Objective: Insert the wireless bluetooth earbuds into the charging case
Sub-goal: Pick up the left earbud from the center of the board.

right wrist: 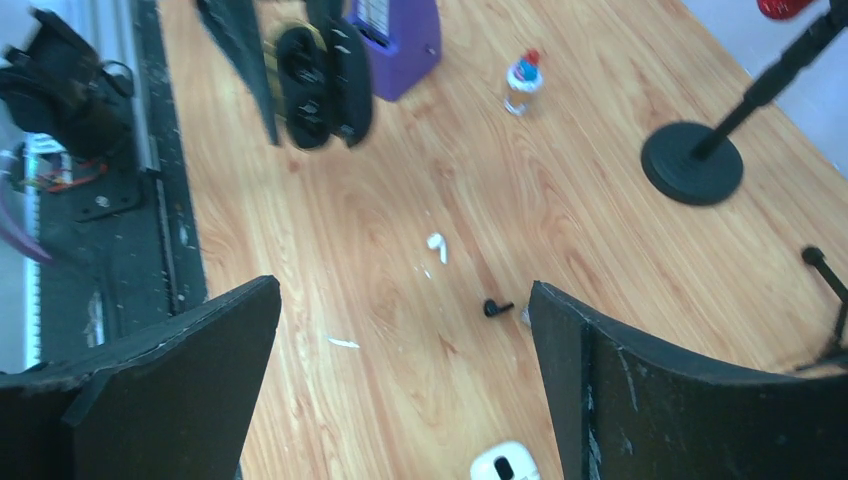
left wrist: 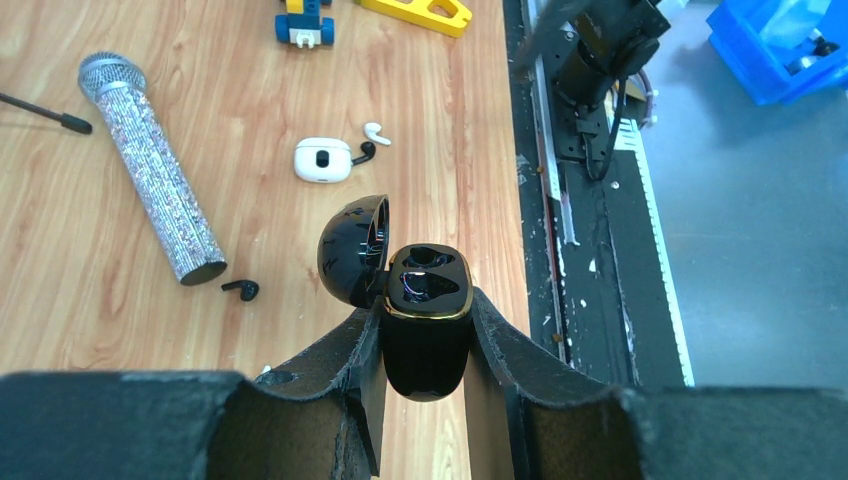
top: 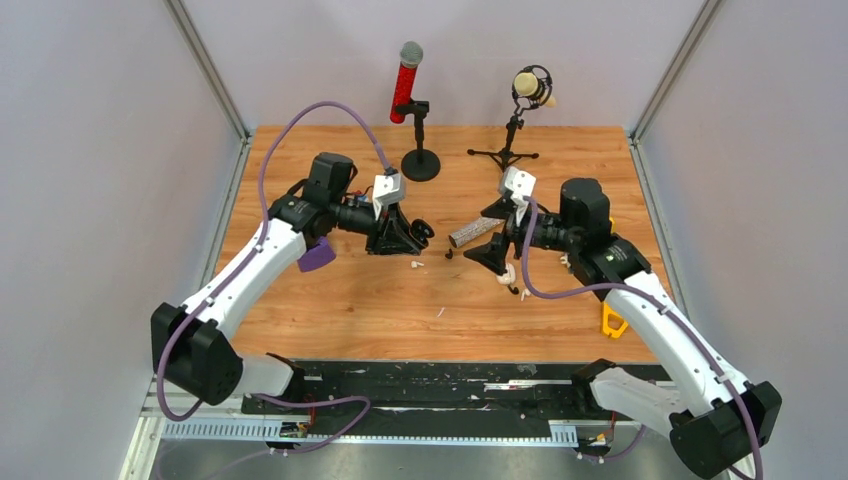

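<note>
Between the left gripper's [left wrist: 428,308] fingers sits the glossy black oval charging case [left wrist: 425,355], pinched at its waist, lid hinged open — both wells look vacant. The right gripper [right wrist: 405,300] hangs spread wide, holding nothing. Loose on the wooden table [left wrist: 120,330] lie four tiny plastic earbuds (and one case, the small white case [left wrist: 322,160]): a black stemmed bud [left wrist: 240,290], a second black bud [left wrist: 365,152], a white bud [left wrist: 377,132], another white bud [right wrist: 437,243]. Featherlight, hard, probably slick — I'd pinch across the bulb, stem free.

The black case [left wrist: 425,340] stands upright, lid open, clamped in the left hand [left wrist: 428,305]. A black bud [left wrist: 240,290] and a white bud [left wrist: 376,132] lie apart on the worktop [left wrist: 450,150].
</note>
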